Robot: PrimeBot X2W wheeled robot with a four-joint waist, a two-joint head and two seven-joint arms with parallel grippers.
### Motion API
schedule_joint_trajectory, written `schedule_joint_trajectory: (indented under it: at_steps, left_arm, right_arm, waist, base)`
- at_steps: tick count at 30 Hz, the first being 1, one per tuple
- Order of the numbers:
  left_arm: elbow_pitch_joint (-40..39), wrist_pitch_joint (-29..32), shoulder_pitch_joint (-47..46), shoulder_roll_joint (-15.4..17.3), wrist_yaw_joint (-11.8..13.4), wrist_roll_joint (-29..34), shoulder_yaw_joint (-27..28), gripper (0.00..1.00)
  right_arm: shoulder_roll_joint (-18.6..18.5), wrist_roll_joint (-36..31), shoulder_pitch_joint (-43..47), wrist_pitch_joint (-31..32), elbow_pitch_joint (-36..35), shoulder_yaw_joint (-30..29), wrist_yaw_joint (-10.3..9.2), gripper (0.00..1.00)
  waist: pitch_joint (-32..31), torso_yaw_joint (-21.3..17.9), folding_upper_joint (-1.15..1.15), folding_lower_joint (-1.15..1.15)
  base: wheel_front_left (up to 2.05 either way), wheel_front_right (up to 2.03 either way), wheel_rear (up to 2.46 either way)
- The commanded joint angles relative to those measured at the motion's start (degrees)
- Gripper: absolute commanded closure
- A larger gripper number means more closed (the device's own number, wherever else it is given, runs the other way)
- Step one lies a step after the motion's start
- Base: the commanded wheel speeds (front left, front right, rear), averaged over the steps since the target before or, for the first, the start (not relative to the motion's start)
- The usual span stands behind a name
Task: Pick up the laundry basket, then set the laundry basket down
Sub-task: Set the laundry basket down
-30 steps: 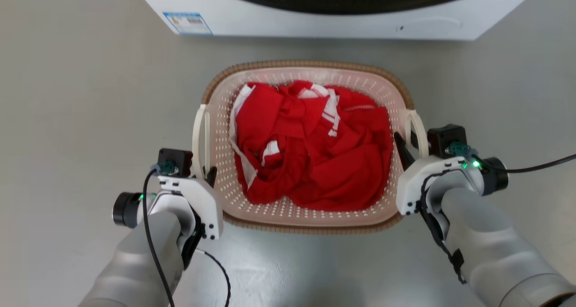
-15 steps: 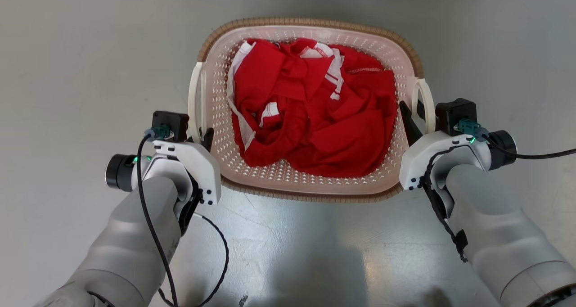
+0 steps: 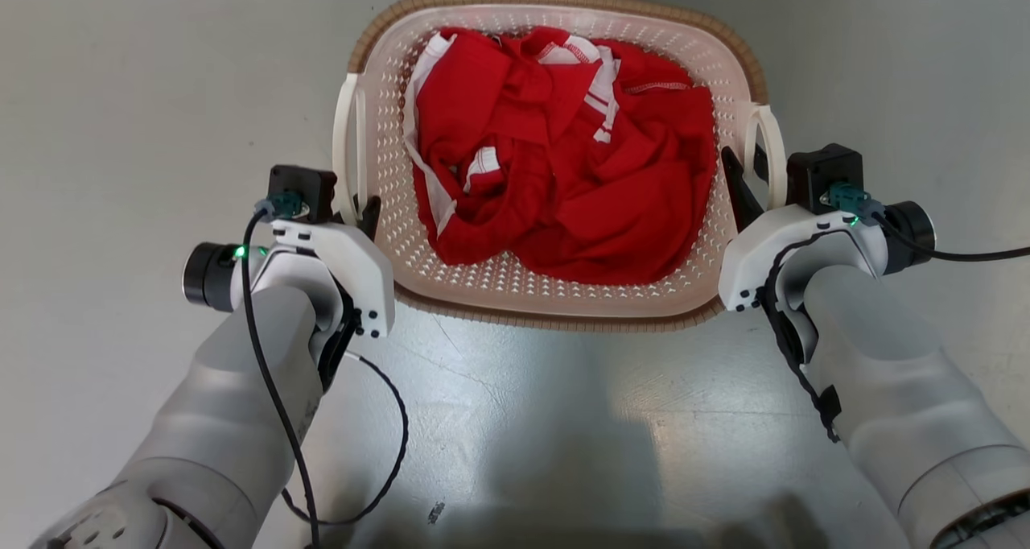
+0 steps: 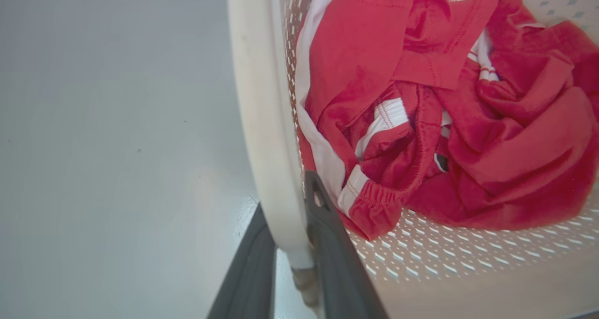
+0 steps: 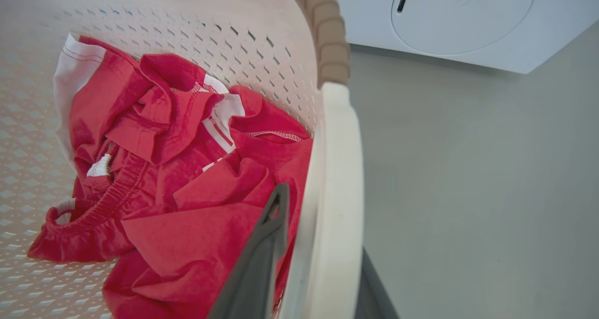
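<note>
Carry phase, apparently. The left gripper [image 4: 285, 192] clamps the left handle [image 4: 255, 76], the right gripper [image 5: 323, 218] the right handle [image 5: 337, 136]. The basket [image 3: 555, 319], holding red clothes [image 3: 579, 171], hangs between them over the floor [image 3: 523, 436], near the washer [image 5: 449, 24]. The next move calls for level, matched lowering, then release. No writing is legible.

One laundry basket [image 3: 499, 279] sits at the upper centre of the head view. It has two white loop handles, the left handle [image 3: 348, 150] and the right handle [image 3: 774, 150]. There are two grippers: the left gripper [image 3: 360, 211] at centre left and the right gripper [image 3: 748, 180] at centre right. One heap of red clothing [image 3: 563, 154] lies at upper centre (its garments cannot be counted). One washing machine [image 5: 449, 19] stands at the upper right of the right wrist view.
</note>
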Motion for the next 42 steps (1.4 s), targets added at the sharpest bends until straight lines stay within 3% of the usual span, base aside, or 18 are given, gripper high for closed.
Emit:
schedule_joint_trajectory:
  at_steps: [1,42]
  left_arm:
    - [1.60,-0.68,-1.57,4.53,1.03,0.52,0.78,1.00]
    - [2.86,-0.88,-7.03,3.68,0.98,0.84,-0.57,1.00]
  right_arm:
    - [-1.42,-1.36,1.84,-0.71,0.51,0.76,0.19,1.00]
    - [-1.42,-4.10,-1.80,-0.71,0.05,-2.06,0.19,1.00]
  waist:
    - [0.39,0.06,0.00,0.00]
    - [6.31,0.36,0.00,0.00]
  base:
    - [0.00,0.00,0.00]
    - [0.00,0.00,0.00]
